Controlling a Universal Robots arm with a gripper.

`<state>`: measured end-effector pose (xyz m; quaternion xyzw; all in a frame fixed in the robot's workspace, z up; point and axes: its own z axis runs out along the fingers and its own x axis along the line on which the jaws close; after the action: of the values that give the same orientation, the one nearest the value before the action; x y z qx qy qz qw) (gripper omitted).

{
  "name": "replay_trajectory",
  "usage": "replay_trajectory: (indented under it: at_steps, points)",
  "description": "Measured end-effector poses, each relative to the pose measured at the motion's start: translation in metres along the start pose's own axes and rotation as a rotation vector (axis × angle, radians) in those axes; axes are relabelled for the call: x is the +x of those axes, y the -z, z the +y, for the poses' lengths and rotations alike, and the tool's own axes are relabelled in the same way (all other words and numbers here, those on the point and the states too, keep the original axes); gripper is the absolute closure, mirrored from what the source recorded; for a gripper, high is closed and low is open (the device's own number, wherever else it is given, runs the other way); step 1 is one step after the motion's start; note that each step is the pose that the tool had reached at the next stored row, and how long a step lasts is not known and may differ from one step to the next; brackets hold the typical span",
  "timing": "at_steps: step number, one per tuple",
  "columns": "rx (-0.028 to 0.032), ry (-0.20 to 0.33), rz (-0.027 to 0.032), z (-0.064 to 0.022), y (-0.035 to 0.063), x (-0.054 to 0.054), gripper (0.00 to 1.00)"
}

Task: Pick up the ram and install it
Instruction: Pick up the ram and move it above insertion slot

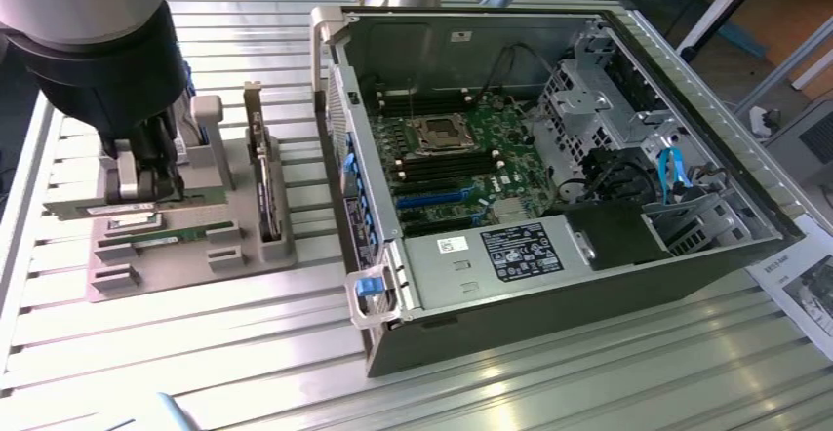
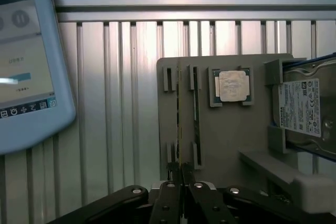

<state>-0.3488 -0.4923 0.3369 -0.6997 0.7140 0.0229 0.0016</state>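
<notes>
Pinching the ram (image 2: 178, 119) edge-on, seemingly — fingers (image 2: 169, 203) meet in the wrist view.

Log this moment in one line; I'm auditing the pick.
stage: pick | pincer: shut on ram | ram: on edge above gray holder

Ribbed aluminium tabletop (image 1: 547, 372) with bright glare, brown wooden surface (image 1: 781, 12) beyond at the exterior view's right.

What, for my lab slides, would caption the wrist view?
End effector closed on the ram, held on edge above its grey holder beside the processor and hard drive.
</notes>
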Motion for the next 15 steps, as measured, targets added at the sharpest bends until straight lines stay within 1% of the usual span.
replay_trajectory:
  at_steps: [3, 4, 9, 15]
  points:
    - [0.0001, 0.0, -0.0001, -0.0007, 0.0082, 0.0, 0.88]
    - [0.0001, 0.0, -0.0001, -0.0011, 0.0143, -0.001, 0.88]
    - [0.0, 0.0, 0.0, -0.0023, 0.03, -0.001, 0.88]
    - [0.0001, 0.0, -0.0001, -0.0031, 0.0435, -0.002, 0.88]
